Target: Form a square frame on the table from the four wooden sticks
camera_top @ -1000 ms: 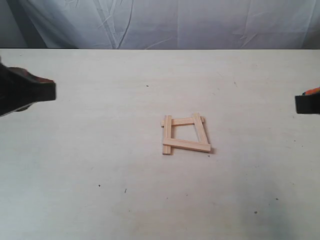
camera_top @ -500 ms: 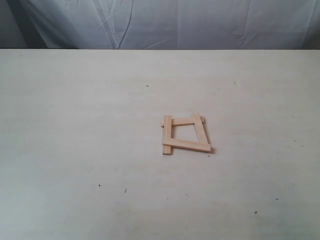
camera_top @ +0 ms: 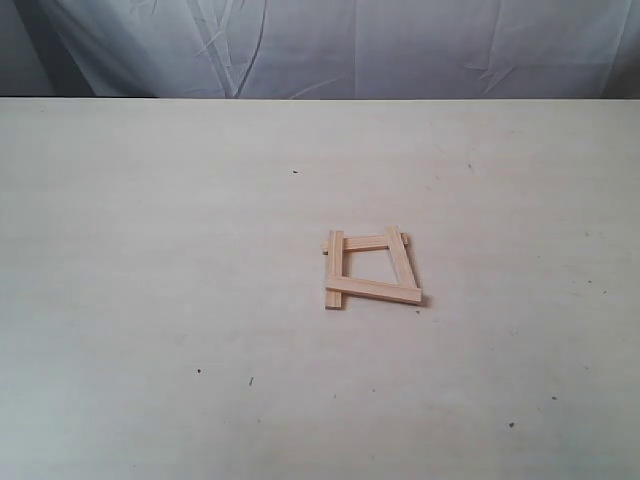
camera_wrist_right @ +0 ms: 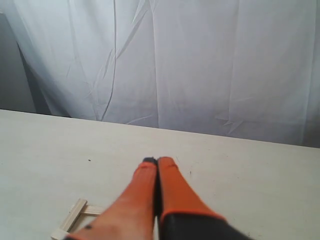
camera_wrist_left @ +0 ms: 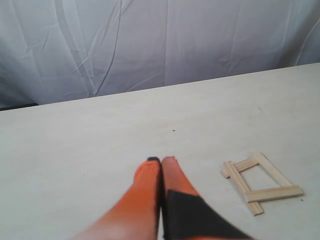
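The four wooden sticks lie as a rough square frame near the middle of the table, their ends overlapping and the right-hand stick slanted. The frame also shows in the left wrist view, off to the side of my left gripper, which is shut with nothing between its orange fingers. Just a corner of the frame appears in the right wrist view, beside my right gripper, also shut and empty. Neither gripper appears in the exterior view.
A white cloth backdrop hangs behind the table's far edge. A few tiny dark specks mark the pale tabletop.
Both grippers, seen at the left and right edges of the exterior view one second ago, have withdrawn out of that view. The sticks have not moved.
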You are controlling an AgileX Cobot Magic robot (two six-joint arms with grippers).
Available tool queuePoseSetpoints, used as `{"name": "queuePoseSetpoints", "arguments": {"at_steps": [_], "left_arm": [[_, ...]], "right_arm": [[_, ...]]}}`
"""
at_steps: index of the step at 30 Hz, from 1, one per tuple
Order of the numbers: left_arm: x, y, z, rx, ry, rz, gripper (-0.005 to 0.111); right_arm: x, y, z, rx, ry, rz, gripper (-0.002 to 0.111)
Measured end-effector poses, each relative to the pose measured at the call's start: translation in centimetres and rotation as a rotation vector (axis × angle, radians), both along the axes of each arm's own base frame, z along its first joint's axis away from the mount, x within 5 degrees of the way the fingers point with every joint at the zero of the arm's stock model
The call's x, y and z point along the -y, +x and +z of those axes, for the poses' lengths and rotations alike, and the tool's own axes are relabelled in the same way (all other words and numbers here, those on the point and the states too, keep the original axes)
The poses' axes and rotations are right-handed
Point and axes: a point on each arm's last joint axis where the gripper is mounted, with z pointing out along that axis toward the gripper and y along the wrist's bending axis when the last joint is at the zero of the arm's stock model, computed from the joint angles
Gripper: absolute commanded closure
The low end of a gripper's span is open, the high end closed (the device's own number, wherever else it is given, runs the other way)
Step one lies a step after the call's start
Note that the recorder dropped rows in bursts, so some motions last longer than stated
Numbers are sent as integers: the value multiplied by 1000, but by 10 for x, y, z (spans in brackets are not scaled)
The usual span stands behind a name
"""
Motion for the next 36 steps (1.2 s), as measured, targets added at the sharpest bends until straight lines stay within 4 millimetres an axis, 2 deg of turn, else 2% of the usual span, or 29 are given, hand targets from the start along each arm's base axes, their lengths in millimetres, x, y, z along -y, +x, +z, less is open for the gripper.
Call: {"name": "queuePoseSetpoints", "arguments": {"at_steps": [36], "left_arm": [[0, 0, 0, 0, 0, 0, 107]], "right_arm": [[-1, 0, 0, -4, 16, 5, 108]]}}
